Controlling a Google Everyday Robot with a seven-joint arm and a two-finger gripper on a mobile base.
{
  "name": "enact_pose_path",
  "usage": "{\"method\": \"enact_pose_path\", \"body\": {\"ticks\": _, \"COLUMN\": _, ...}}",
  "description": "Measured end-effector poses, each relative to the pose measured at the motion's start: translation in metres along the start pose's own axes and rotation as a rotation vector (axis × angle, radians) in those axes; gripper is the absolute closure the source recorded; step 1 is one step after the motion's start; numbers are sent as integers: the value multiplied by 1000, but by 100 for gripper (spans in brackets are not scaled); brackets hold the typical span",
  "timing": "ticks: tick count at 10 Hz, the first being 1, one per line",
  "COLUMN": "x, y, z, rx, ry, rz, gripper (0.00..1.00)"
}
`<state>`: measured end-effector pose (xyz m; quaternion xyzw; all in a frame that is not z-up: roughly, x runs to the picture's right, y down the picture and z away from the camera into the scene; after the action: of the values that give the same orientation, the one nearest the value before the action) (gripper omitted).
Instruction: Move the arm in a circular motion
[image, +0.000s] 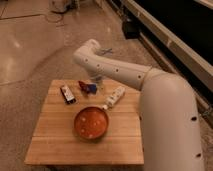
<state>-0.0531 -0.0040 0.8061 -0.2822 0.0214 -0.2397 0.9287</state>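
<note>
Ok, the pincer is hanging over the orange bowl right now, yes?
No. In the camera view the pincer hangs at the far edge of the table, by the blue and red bag; the orange bowl sits nearer, in the middle.

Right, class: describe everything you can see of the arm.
The arm is white, smooth and tubular, plastic-looking, with small dark dots. A thick segment rises at the right, covering the table's right edge; a thinner one reaches left to a rounded joint, then bends down. Its gripper hangs over the table's far edge, beside a red and blue item; contact cannot be told.
</note>
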Motion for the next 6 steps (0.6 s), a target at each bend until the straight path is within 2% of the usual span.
{"method": "enact_pose_path", "body": {"ticks": 3, "x": -81, "y": 22, "z": -15, "rx": 29, "ry": -11, "rz": -183, "gripper": 35}}
{"method": "enact_pose_path", "body": {"ticks": 5, "x": -128, "y": 63, "z": -25, "rx": 54, "ry": -12, "rz": -330, "gripper": 35}}
{"method": "enact_pose_path", "body": {"ticks": 6, "x": -143, "y": 90, "z": -27, "rx": 58, "ry": -9, "rz": -405, "gripper": 35}}
